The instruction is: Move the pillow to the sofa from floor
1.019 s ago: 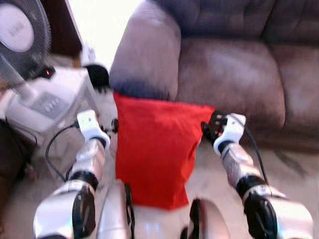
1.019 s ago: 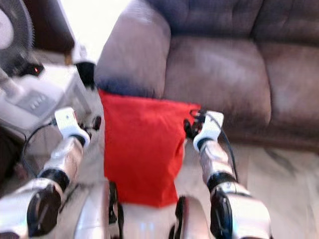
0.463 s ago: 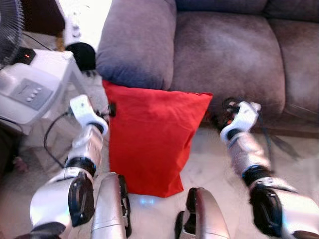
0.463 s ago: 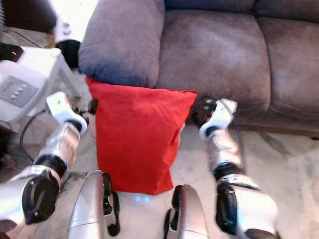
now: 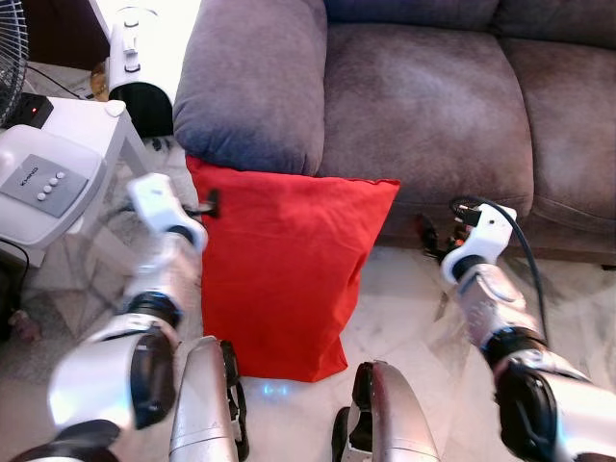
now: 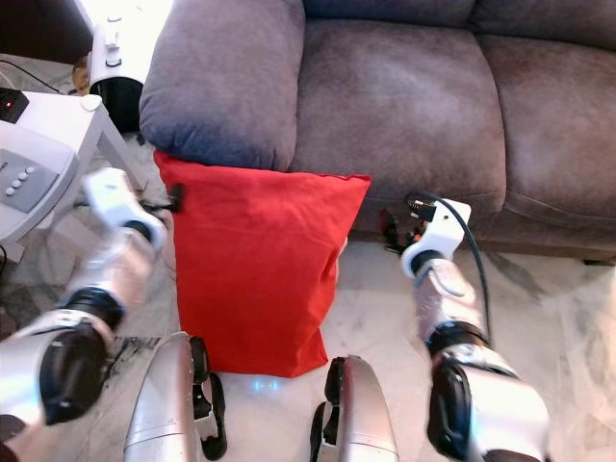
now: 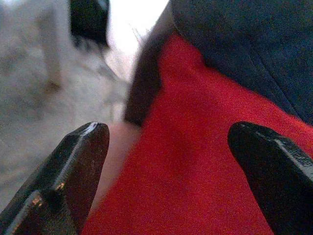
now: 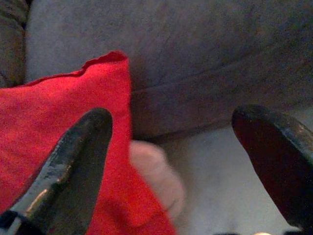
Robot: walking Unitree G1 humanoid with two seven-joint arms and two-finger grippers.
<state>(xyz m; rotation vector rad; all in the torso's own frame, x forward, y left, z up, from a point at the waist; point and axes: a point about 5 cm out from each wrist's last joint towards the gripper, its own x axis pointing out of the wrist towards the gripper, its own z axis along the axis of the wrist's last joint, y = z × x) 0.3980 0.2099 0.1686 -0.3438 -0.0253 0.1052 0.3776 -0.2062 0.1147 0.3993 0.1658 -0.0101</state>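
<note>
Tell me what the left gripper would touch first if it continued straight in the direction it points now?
Most likely the red pillow. The left gripper is open and the pillow's left edge lies between its fingers, with the sofa armrest just beyond. Depth is hard to judge.

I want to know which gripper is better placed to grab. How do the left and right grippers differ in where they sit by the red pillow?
The left gripper sits right at the red pillow, by its upper corner near the sofa armrest; the right gripper hangs apart from the pillow's other edge, in front of the sofa base. Both are open and neither holds the pillow.
</note>
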